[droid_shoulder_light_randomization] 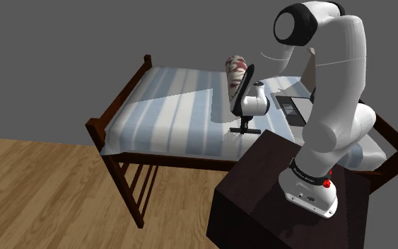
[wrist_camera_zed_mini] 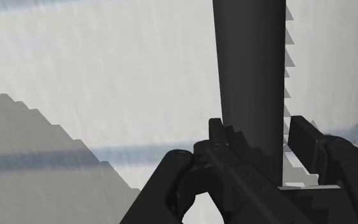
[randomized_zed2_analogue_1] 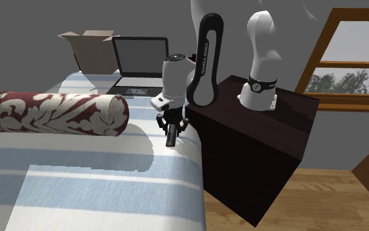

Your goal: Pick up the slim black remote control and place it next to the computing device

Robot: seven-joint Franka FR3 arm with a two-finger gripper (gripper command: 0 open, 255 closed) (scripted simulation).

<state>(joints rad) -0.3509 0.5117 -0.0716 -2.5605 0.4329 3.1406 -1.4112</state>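
One bolster (randomized_zed2_analogue_1: 52, 113): red-and-white pattern, lying on its side across the sheet (randomized_zed2_analogue_1: 97, 187), at the second exterior view's left.
Bed (droid_shoulder_light_randomization: 119, 152): dark wooden frame standing on a wooden floor (droid_shoulder_light_randomization: 42, 184); its sheet is striped blue and white.
Box (randomized_zed2_analogue_1: 91, 47): cardboard, flaps open, by the grey wall at the bed's far end.
Laptop (randomized_zed2_analogue_1: 139, 62): just right of the box, resting on the sheet, lid open and upright, keyboard towards the gripper (randomized_zed2_analogue_1: 172, 136).
Gripper: black, pointing down with its tips at the sheet, between the bolster and the stand (randomized_zed2_analogue_1: 255, 144). In the shoulder view it hangs in front of the bolster and left of the laptop.
Remote (wrist_camera_zed_mini: 250, 76): slim and dark, flat on the sheet under the gripper, running lengthways away from the hand. It lies apart from the laptop, nearer the stand.
Fingers (wrist_camera_zed_mini: 301, 137): spread, one on each side of the remote. One meets its edge; a sliver of sheet shows between the other and the remote, so it is not clasped.
Arm (randomized_zed2_analogue_1: 261, 39): white, rising from the stand and bending down over the bed's edge.
Stand: dark box, hard against the bed's side.
Window (randomized_zed2_analogue_1: 350, 65): wooden frame, trees beyond the glass, at the second exterior view's right.
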